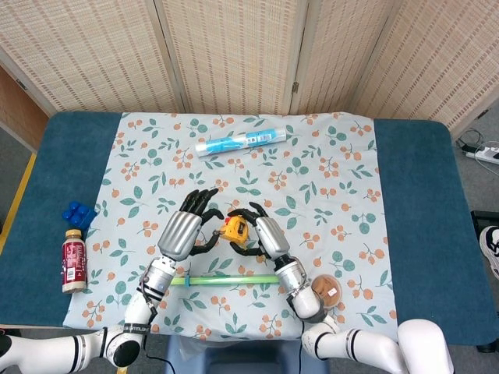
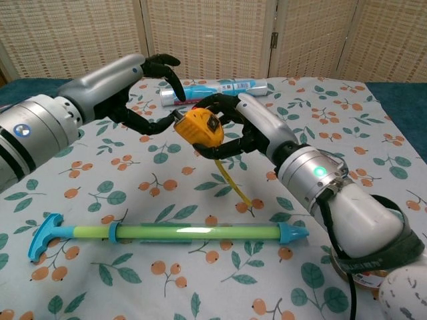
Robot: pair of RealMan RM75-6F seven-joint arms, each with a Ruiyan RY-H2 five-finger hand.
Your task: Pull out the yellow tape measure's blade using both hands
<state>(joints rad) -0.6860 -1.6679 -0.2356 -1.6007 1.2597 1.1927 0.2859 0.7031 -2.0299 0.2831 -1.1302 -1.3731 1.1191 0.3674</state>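
The yellow tape measure (image 1: pixel 235 228) (image 2: pixel 201 127) is held above the floral cloth by my right hand (image 1: pixel 263 232) (image 2: pixel 252 131), whose fingers wrap its case from the right. A thin yellow strap (image 2: pixel 235 183) hangs from the case down to the cloth. My left hand (image 1: pixel 182 231) (image 2: pixel 139 93) is just left of the case, fingers curled. Its thumb (image 2: pixel 160 123) reaches to the case's left end. I cannot tell whether it pinches the blade's tip there. No length of blade shows between the hands.
A green rod with blue ends (image 1: pixel 230 279) (image 2: pixel 167 233) lies on the floral cloth (image 1: pixel 335 195) just in front of the hands. A blue-and-white tube (image 1: pixel 242 142) (image 2: pixel 230 87) lies behind them. A bottle (image 1: pixel 73 263) and blue pieces (image 1: pixel 78 211) sit far left; a brown cup (image 1: pixel 327 288) is by my right forearm.
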